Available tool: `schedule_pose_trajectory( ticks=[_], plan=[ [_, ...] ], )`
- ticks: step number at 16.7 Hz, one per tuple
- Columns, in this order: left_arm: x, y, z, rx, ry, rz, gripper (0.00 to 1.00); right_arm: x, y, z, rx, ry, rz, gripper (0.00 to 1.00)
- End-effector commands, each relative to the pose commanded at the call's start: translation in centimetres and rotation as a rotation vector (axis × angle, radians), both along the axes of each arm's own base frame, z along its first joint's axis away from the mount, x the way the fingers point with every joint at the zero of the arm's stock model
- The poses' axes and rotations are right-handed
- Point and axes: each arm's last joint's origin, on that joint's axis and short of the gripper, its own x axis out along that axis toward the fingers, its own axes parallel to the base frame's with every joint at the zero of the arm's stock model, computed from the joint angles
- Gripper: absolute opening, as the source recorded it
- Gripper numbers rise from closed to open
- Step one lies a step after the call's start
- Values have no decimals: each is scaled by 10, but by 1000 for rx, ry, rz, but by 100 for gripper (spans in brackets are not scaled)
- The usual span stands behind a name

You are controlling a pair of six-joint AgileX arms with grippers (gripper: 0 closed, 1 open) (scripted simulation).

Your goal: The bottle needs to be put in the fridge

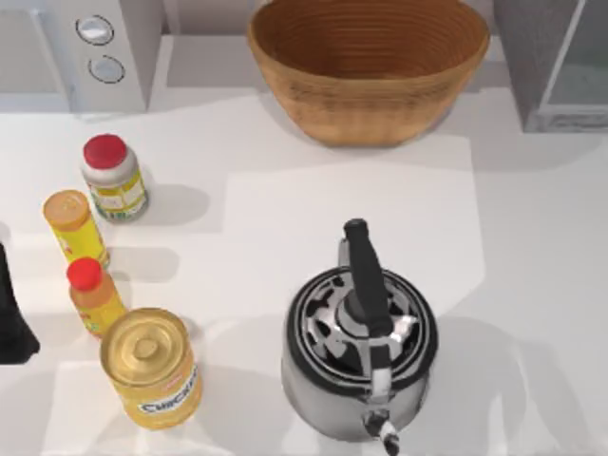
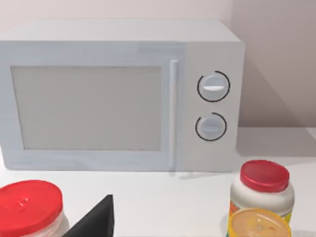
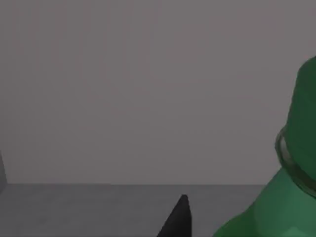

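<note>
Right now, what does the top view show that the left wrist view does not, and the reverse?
Top view adds the wicker basket, the kettle, the fridge and the yellow can. Left wrist view adds the microwave's whole door and its handle. Both share the two knobs, the red-lidded jar and the yellow-lidded bottle. My left arm is at the table's left edge.

Bright, even light; soft shadows

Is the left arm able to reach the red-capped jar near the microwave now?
Probably yes. The left tool sits at the table's left edge, and the jar stands apart from the microwave, with open table on its left side.
</note>
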Motion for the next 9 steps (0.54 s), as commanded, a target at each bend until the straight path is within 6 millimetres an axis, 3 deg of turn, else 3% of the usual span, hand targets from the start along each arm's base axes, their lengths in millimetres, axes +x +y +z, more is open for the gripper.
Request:
schedule_pose_trajectory(
  ticks=[3,9],
  plan=[
    [0,0,0,0,0,0,100,0,0,0,0,0,0,98],
    [0,0,0,0,0,0,100,0,0,0,0,0,0,100]
  ],
)
